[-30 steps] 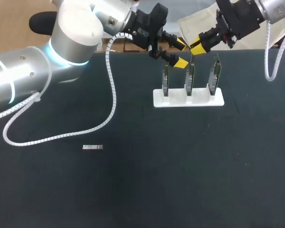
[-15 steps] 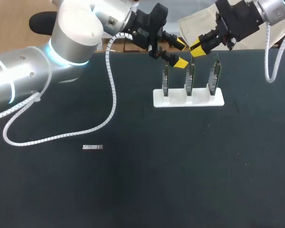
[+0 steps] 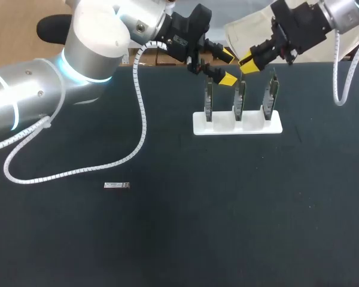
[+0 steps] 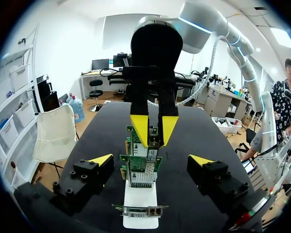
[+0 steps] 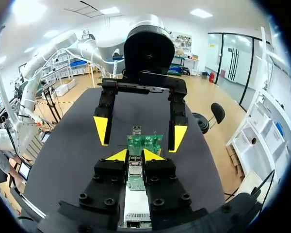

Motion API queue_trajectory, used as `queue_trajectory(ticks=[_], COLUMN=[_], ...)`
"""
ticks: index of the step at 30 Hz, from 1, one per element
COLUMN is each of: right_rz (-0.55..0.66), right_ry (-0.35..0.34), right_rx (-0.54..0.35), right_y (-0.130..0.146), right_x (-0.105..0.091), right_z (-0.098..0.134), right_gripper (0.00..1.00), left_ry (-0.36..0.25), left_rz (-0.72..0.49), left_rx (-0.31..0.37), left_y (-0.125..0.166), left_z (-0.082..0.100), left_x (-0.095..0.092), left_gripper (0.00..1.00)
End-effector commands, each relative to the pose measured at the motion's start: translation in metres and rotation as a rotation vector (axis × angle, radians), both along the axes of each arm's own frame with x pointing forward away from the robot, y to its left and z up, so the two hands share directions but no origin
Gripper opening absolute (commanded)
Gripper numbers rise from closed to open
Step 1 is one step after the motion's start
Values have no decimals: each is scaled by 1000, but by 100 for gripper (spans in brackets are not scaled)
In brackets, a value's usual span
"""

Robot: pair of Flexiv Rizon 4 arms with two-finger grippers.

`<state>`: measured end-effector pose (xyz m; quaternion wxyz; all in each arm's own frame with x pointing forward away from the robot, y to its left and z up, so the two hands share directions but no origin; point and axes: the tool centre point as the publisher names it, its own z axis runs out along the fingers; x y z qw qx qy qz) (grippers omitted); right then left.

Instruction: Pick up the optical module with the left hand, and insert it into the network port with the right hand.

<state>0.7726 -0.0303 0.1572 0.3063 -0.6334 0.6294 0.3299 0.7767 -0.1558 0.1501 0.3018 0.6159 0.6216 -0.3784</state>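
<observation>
Three green network cards (image 3: 240,98) stand upright in a white stand (image 3: 227,127) at the back of the black table. My right gripper (image 3: 248,60) hangs just above the middle card, shut on a small metal optical module (image 5: 134,171) that points down at the cards (image 5: 144,141). In the left wrist view the module (image 4: 154,140) shows between the right arm's yellow fingers (image 4: 140,128). My left gripper (image 3: 227,67) hovers open beside the left card, facing the right gripper, with nothing between its fingers. A second optical module (image 3: 116,186) lies flat on the table, far left of the stand.
The white coiled cable (image 3: 140,113) of my left arm droops over the table's left half. In the left wrist view the stand (image 4: 139,201) and the cards (image 4: 140,170) lie ahead of my open left gripper (image 4: 151,160).
The right gripper has shifted only very slightly above the cards, still holding the module. The left arm has kept still.
</observation>
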Motion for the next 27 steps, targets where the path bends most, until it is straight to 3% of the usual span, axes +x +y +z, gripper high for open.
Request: queue_trajectory(ticks=[1, 8, 9, 10, 11, 20, 27], right_rz=[-2, -4, -5, -6, -7, -34, -35], right_ry=[2, 7, 7, 8, 8, 11, 68], right_rx=[-1, -1, -1, 1, 3, 27, 82], right_y=[0, 0, 0, 0, 1, -5, -18], right_x=[1, 1, 1, 1, 1, 6, 9], right_z=[-2, -4, -4, -4, -4, 2, 11], right_gripper=[0, 0, 29, 86, 100, 100, 100], left_ry=[1, 1, 1, 1, 1, 1, 1], left_rz=[-3, -3, -3, -3, -3, -3, -3], left_rx=[2, 2, 2, 2, 2, 2, 2], left_y=[-1, -1, -1, -1, -1, -1, -1], left_z=[0, 0, 0, 0, 0, 0, 0], left_x=[2, 2, 2, 2, 2, 2, 2], left_gripper=[100, 100, 100, 100, 100, 100, 100])
